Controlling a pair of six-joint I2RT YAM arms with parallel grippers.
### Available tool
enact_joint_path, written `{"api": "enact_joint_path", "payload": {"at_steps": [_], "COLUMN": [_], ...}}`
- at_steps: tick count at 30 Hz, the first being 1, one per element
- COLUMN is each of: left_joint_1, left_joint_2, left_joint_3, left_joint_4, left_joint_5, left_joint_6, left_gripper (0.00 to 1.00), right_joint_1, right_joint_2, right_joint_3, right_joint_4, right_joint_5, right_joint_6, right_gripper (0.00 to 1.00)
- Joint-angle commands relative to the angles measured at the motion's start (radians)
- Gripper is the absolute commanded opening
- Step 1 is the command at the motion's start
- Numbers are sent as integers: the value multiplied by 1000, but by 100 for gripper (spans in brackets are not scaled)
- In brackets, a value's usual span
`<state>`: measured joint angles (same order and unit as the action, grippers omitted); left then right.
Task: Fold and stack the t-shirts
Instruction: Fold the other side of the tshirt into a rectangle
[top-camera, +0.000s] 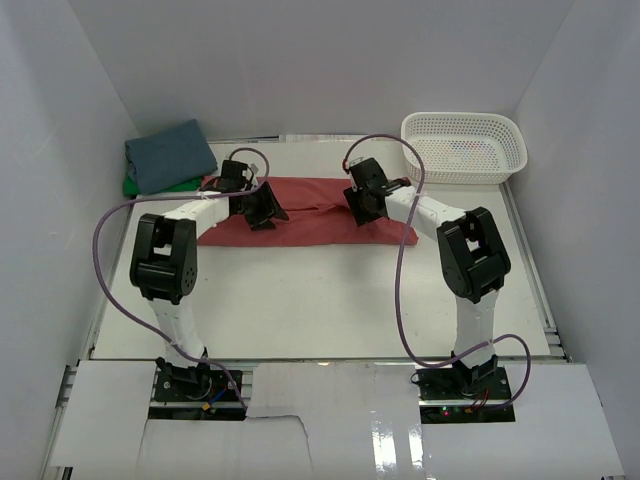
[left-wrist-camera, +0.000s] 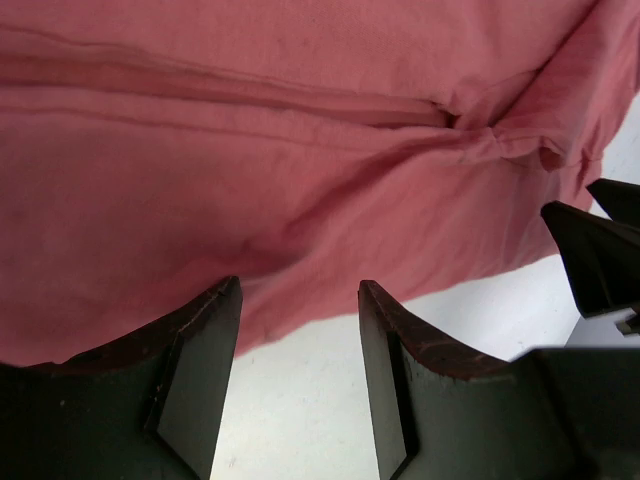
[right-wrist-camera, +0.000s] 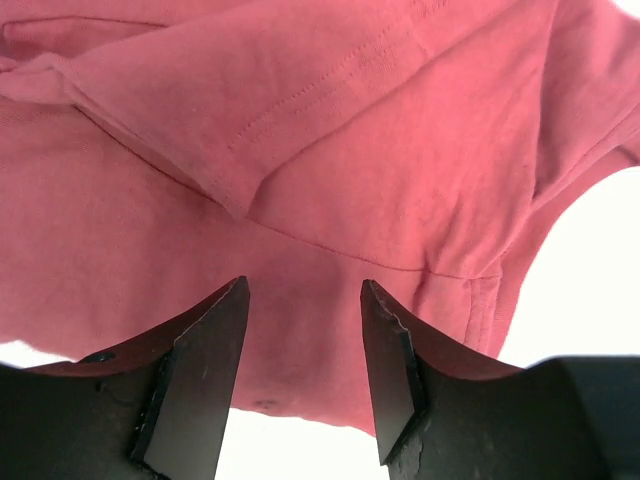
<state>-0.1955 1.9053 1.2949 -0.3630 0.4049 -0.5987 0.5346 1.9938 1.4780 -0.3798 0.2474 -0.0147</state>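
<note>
The left gripper (top-camera: 262, 206) and the right gripper (top-camera: 362, 202) hung spread wide, holding nothing, with the long red t-shirt (top-camera: 315, 224) flat on the surface (top-camera: 320, 300) just past their tips, so I guessed they must next pinch its near edge and fold it over.

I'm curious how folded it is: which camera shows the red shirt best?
The top view: the red shirt shows end to end there, a long folded strip partly hidden by the arms. Both wrist views show only close-up patches of its cloth, seams and near edge.
</note>
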Motion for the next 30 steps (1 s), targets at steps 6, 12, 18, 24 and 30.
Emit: {"api": "enact_joint_path", "payload": {"at_steps": [6, 12, 18, 24, 30], "left_joint_1": [-73, -90, -90, -90, -90], "left_joint_2": [101, 100, 51, 31, 15], "left_joint_3": [90, 92, 69, 73, 55], "left_joint_4": [39, 29, 12, -14, -17], "left_joint_5": [11, -18, -57, -69, -74], "left_joint_6": [-36, -24, -7, 0, 0], "left_gripper": [59, 59, 59, 59, 59], "right_joint_1": [62, 79, 82, 84, 84], "right_joint_2": [-27, -3, 71, 128, 152], "right_joint_3": [-1, 7, 64, 137, 169], "right_joint_4": [79, 110, 133, 133, 154], "right_joint_5": [127, 131, 147, 150, 190], "right_joint_6": [-62, -65, -87, -99, -114], "right_gripper": [55, 55, 52, 51, 49]}}
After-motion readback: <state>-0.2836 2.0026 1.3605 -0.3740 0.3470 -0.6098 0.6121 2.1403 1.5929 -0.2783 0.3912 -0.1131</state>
